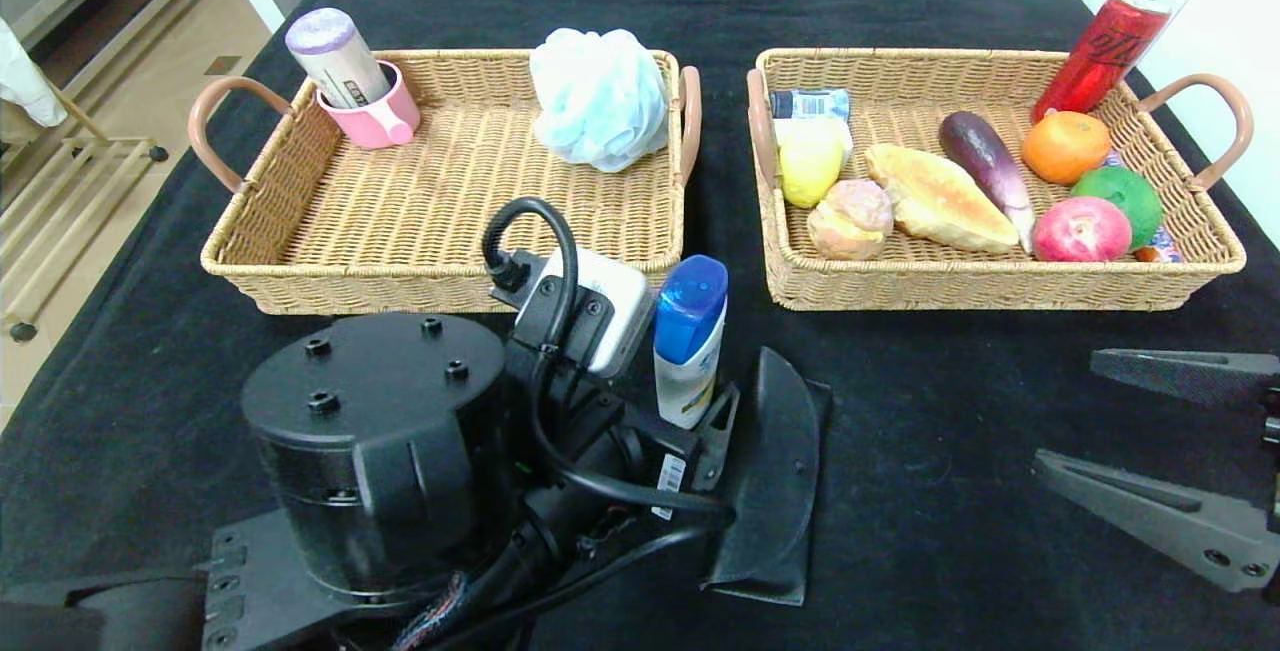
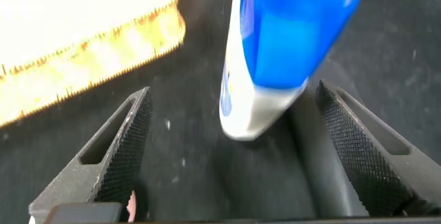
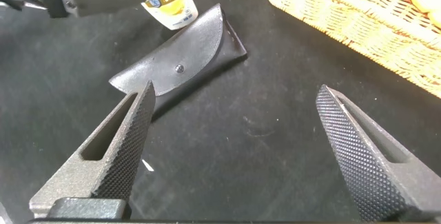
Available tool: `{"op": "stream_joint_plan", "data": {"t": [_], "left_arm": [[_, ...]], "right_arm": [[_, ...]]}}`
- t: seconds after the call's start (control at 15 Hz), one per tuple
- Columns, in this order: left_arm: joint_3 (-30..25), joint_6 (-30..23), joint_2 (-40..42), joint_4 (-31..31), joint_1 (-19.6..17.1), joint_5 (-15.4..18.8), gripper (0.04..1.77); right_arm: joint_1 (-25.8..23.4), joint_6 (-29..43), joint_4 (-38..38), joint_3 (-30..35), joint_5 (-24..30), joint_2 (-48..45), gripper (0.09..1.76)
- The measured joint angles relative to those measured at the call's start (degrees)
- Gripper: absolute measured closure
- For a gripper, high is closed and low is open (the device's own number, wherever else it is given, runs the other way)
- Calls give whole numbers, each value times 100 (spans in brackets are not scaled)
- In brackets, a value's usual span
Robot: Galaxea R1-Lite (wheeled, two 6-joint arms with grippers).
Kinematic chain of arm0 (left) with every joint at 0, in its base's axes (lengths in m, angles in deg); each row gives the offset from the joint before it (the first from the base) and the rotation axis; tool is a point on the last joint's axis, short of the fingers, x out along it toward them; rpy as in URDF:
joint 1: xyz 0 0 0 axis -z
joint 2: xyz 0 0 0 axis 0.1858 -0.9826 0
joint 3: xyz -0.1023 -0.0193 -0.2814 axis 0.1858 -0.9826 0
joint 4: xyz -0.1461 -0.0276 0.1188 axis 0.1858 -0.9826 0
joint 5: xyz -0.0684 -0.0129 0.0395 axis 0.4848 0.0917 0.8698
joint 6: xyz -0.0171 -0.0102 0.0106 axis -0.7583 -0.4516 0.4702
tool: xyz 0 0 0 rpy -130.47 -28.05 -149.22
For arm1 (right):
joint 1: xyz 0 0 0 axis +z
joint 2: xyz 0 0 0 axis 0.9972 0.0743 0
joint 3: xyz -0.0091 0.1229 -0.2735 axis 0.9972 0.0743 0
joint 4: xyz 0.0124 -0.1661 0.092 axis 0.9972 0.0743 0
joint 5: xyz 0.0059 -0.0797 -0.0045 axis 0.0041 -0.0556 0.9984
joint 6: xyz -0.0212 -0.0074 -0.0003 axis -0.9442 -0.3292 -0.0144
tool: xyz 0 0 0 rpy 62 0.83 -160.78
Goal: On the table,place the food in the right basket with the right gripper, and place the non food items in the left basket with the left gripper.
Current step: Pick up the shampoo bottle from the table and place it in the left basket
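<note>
The left pincer [image 2: 234,155] sat low over the black counter [image 1: 950,411] with its jaws spread wide, and the shampoo bottle [image 1: 689,341] stood upright right between them, blue cap up, not yet squeezed. From the left wrist view the bottle [image 2: 275,52] was in the gap with space on both sides, maybe a bit closer to one finger [image 2: 365,155] than the other. A black glasses case [image 1: 770,481] lay flat on the counter at about 4 o'clock from the bottle, just beside it.

At 11 o'clock from the bottle was the left basket [image 1: 300,221], holding a pink cup [image 1: 375,116] with a tube [image 1: 335,56] in it and a pale blue bath pouf [image 1: 598,96]. The right basket [image 1: 1000,281] at 1 o'clock was loaded with bread [image 1: 940,196], an eggplant [image 1: 985,156], an orange [image 1: 1065,146], an apple [image 1: 1080,231] and a red can [image 1: 1100,51].

The right pincer [image 1: 1170,451] hovered at 3 o'clock, well apart from the bottle, wide open too and holding nothing.
</note>
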Motion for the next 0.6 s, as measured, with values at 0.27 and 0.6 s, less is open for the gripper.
{"op": "stream_joint_plan", "data": {"t": [0.27,0.6], "left_arm": [[213,78,-222,361,-24,2,9],[380,72,-367,372,-72,-9,9]], "right_arm": [[-5,2,0,-6,0,-5,14],[-5,0,-1,-2,0,-9,14]]}}
